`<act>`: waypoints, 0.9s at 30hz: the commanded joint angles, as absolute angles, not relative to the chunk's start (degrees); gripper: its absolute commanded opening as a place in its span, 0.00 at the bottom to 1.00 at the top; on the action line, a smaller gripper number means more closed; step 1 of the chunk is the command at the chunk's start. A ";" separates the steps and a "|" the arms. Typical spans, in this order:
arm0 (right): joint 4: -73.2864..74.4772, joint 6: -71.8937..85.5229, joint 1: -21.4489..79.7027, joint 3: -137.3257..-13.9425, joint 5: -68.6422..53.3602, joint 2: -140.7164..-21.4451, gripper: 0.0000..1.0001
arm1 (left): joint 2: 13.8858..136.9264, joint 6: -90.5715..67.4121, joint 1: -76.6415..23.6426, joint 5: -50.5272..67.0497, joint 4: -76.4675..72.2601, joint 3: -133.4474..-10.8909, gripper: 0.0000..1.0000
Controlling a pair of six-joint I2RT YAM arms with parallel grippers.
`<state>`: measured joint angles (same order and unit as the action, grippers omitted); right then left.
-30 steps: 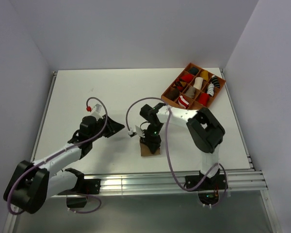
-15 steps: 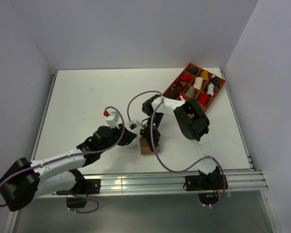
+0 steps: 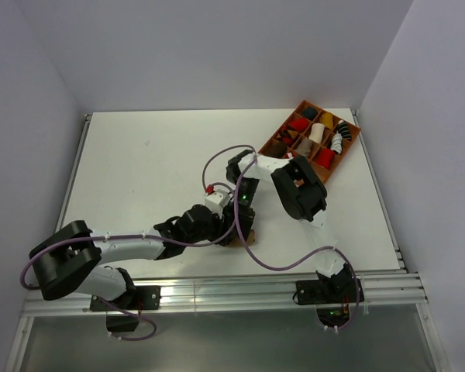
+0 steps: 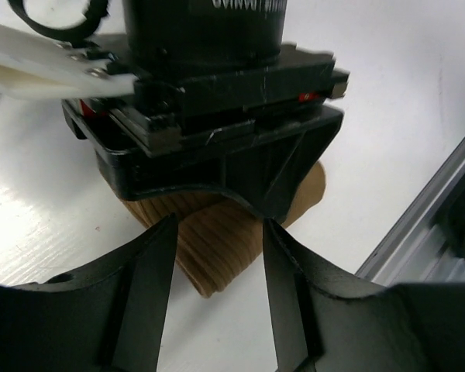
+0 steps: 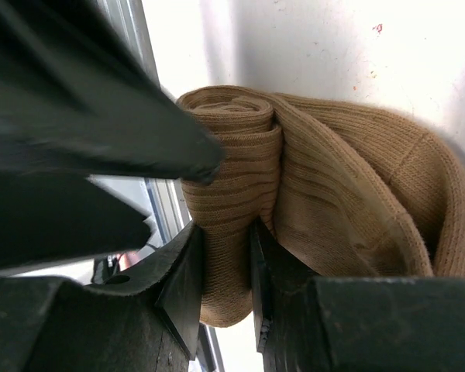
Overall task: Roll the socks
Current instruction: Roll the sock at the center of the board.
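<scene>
right end effector (image 5: 226,263) clamped on half-rolled tan ribbed fabric sock (image 5: 333,194) | left end effector (image 4: 218,236) apart — sock just ahead

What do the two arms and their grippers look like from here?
Both the left arm and right arm have white shells with black joints, each trailed by a purple cable. The left gripper and right gripper are black with flat tapered fingers.
</scene>
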<state>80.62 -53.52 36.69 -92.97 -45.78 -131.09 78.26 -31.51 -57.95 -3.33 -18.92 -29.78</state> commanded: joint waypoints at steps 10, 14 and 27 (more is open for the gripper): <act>77.52 -52.30 36.47 -95.10 -40.87 -134.56 0.27 | 84.19 -28.74 -57.92 5.97 -26.01 -30.50 0.52; 77.08 -51.51 36.30 -95.01 -40.78 -134.56 0.27 | 85.08 -29.27 -57.31 5.89 -26.72 -29.71 0.51; 72.60 -47.64 35.60 -92.12 -40.96 -132.80 0.28 | 87.10 -33.22 -55.55 6.68 -23.73 -27.86 0.23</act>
